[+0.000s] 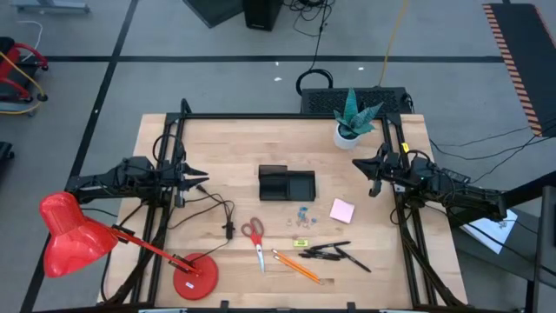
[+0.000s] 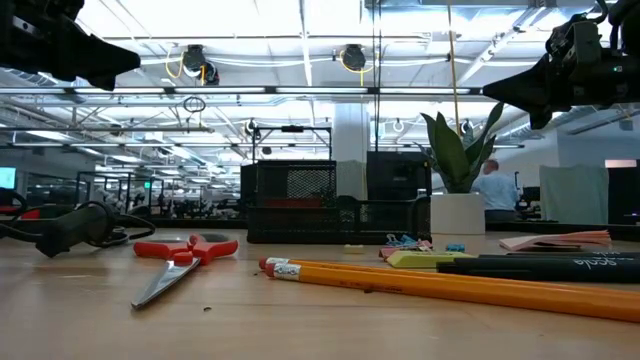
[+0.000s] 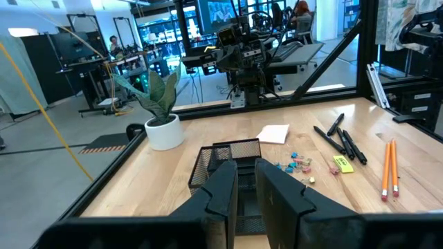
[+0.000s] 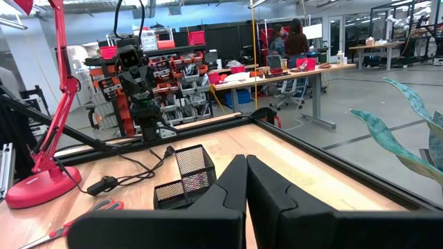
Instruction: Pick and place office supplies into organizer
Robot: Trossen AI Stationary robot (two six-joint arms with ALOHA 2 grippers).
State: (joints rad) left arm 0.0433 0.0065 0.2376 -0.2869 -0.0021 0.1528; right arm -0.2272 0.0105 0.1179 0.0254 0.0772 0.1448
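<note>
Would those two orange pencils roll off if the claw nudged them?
Possibly a little. The orange pencils are long and slim and lie flat on the wooden table, so a sideways push could roll them. They look stiff and light, so they should lift without bending.

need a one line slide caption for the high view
Both arms wait at the table's sides, left gripper and right gripper empty, office supplies scattered below the black organizer.

**An open robotics lab**

A butcher-block table in a black frame stands on a grey concrete floor with taped lines. Beyond it: parts shelves, long workbenches, ceiling strip lights, more robot rigs, and people at desks.
</note>
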